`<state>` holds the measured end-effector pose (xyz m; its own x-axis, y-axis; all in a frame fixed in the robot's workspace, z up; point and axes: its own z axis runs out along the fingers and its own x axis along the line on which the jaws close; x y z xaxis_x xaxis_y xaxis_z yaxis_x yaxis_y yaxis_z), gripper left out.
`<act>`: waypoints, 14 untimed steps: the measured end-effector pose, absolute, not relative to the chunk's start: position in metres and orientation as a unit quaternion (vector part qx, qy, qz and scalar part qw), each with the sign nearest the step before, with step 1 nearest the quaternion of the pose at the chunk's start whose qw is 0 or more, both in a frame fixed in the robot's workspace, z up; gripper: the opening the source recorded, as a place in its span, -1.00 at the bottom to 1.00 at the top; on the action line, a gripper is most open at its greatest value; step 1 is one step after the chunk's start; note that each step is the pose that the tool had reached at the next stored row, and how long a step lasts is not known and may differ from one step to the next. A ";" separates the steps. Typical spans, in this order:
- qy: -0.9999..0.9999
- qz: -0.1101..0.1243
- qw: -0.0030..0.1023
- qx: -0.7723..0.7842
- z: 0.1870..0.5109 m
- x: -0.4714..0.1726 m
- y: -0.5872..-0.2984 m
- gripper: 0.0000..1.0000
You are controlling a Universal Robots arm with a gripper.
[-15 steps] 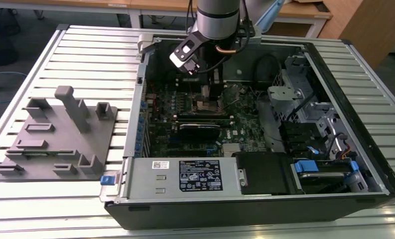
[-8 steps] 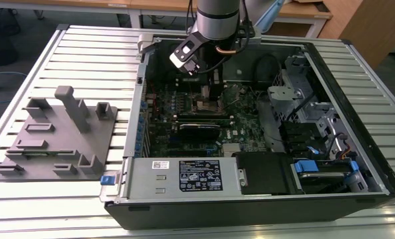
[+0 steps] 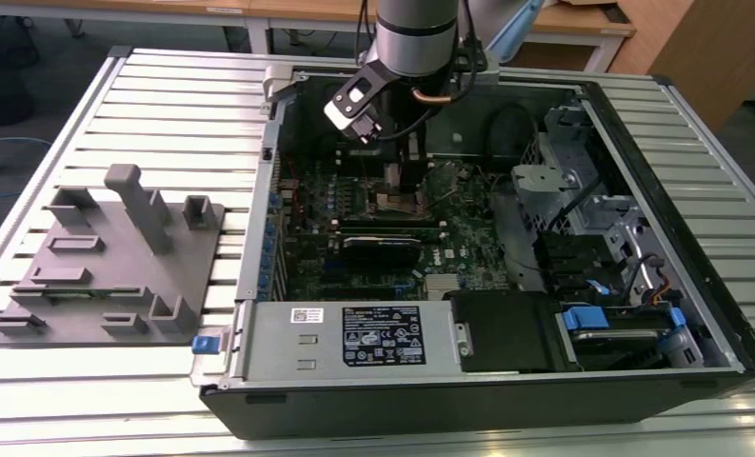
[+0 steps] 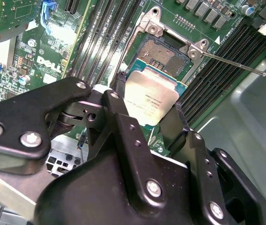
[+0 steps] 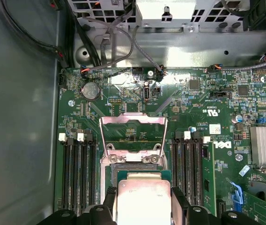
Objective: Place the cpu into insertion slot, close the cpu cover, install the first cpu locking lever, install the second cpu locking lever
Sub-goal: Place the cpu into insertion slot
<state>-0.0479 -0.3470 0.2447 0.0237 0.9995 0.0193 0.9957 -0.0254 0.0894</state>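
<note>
cpu (image 4: 151, 101): dull silver top, green rim | pincer (image 4: 148, 102) clamps it near insertion slot (image 4: 163, 54) (cpu cover (image 5: 133, 121) raised) | slatted grey table (image 3: 174, 86)

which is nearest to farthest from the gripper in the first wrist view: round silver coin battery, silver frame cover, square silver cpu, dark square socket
1. Square dull-silver cpu, held in the gripper.
2. Dark square insertion slot, just past the cpu.
3. Silver frame cpu cover, swung open beyond the slot.
4. Round silver coin battery, farthest, past the cover.
</note>
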 end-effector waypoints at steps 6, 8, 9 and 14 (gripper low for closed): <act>0.698 0.038 0.025 0.715 0.246 -0.048 -0.347 0.08; 0.698 0.038 0.025 0.715 0.245 -0.048 -0.347 0.08; 0.698 0.038 0.025 0.715 0.245 -0.048 -0.346 0.08; 0.699 0.038 0.025 0.714 0.242 -0.049 -0.345 0.08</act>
<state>-0.0486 -0.3450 0.2417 0.0195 0.9996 0.0193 0.9958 -0.0212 0.0895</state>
